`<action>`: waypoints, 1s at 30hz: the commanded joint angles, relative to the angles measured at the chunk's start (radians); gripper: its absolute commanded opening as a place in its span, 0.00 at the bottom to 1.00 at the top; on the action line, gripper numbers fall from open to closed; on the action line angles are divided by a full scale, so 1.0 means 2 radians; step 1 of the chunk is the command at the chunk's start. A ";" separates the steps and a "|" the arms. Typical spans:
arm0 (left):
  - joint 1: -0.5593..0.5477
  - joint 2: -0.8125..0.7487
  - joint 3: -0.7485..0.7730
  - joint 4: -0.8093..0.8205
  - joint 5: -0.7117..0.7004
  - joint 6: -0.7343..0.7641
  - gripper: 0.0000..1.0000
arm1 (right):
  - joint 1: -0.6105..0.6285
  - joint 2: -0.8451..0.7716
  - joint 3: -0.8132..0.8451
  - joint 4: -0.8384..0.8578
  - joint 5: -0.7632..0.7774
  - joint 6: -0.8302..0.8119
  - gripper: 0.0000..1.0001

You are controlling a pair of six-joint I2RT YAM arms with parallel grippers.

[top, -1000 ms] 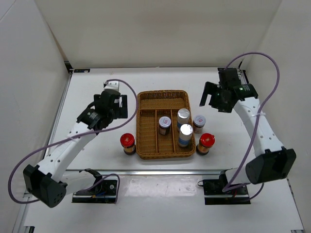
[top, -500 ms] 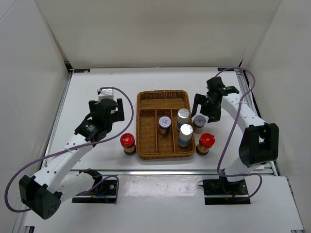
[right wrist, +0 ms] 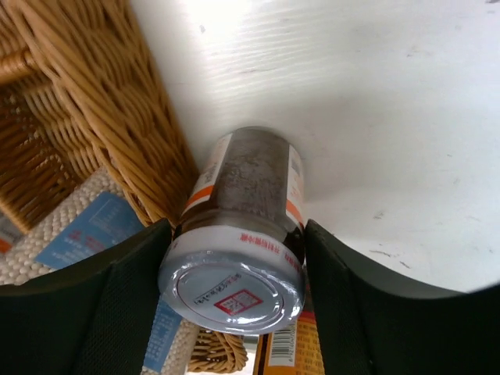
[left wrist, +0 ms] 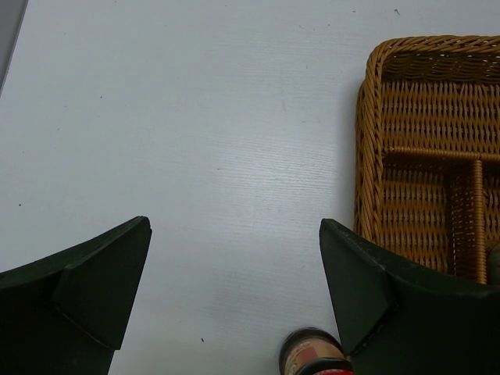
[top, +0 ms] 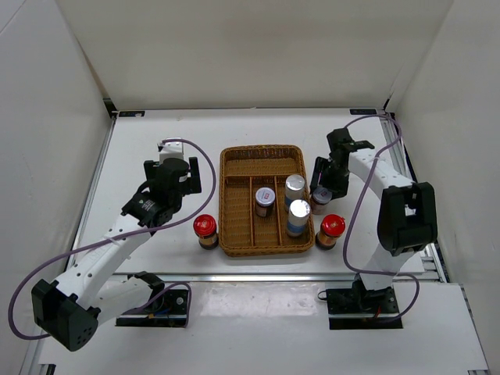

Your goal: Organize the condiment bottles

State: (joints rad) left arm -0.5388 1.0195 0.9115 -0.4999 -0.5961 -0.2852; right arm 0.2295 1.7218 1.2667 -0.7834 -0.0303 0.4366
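Note:
My right gripper [top: 321, 190] [right wrist: 234, 266] is closing on a short brown jar [right wrist: 251, 176] with a silver lid, one pad on either side of it. The jar [top: 320, 196] stands on the table against the right wall of the wicker tray [top: 261, 150]. Two tall silver-capped bottles [top: 294, 183] [top: 298, 209] stand in the tray's right compartment, and another brown jar [top: 265, 197] stands in the middle one. One red-capped bottle [top: 331, 226] stands right of the tray, another [top: 205, 227] [left wrist: 311, 355] to its left. Above and beyond that one, my left gripper [top: 176, 173] [left wrist: 234, 226] hangs open and holds nothing.
The tray's wicker wall [right wrist: 101, 94] almost touches the jar between my right fingers. The right red-capped bottle's orange label [right wrist: 293, 351] shows just behind my right fingers. White walls enclose the table on three sides. Bare tabletop lies under my left gripper, with the tray's rim [left wrist: 367, 156] at its right.
My right arm has swung in from the far right, come down over the brown jar beside the tray, and its jaws are closing on it. My left arm drew back slightly.

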 commanded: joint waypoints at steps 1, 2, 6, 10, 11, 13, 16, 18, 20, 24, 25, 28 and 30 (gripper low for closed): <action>-0.002 -0.004 0.000 0.008 -0.009 0.002 1.00 | 0.008 -0.020 -0.002 0.014 0.041 0.006 0.54; -0.002 -0.009 0.000 0.008 -0.009 0.002 1.00 | 0.013 -0.027 -0.002 0.007 0.052 0.012 0.49; -0.002 -0.009 0.000 0.008 0.000 0.002 1.00 | 0.025 -0.064 0.018 -0.022 0.114 0.016 0.25; -0.002 -0.009 0.000 0.008 0.010 0.002 1.00 | 0.049 -0.141 0.048 -0.055 0.187 0.012 0.09; -0.002 -0.009 0.000 0.008 0.010 0.002 1.00 | 0.054 -0.157 0.056 -0.060 0.197 0.012 0.06; -0.002 -0.009 0.000 0.008 0.010 0.002 1.00 | 0.072 -0.202 0.081 -0.066 0.211 -0.005 0.04; -0.007 -0.009 0.000 0.008 0.010 0.002 1.00 | 0.108 -0.244 0.105 -0.072 0.217 -0.014 0.01; -0.007 -0.009 0.000 0.008 0.004 0.002 1.00 | 0.137 -0.257 0.126 -0.076 0.185 -0.034 0.00; -0.007 -0.009 0.000 0.008 0.004 0.002 1.00 | 0.171 -0.257 0.131 -0.082 0.151 -0.044 0.00; -0.007 -0.009 0.000 0.008 0.000 0.002 1.00 | 0.256 -0.251 0.141 -0.082 0.103 -0.055 0.00; -0.007 -0.009 0.000 0.008 0.000 0.002 1.00 | 0.274 -0.251 0.141 -0.082 0.099 -0.055 0.00; -0.007 -0.009 0.000 0.008 0.000 0.002 1.00 | 0.328 -0.233 0.135 -0.082 0.099 -0.050 0.00; -0.007 -0.009 0.000 0.008 0.000 0.002 1.00 | 0.353 -0.216 0.120 -0.076 0.099 -0.037 0.00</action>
State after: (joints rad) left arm -0.5476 1.0191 0.9115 -0.4942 -0.5877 -0.2852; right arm 0.8906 1.2804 1.5139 -0.9787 0.1814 0.3527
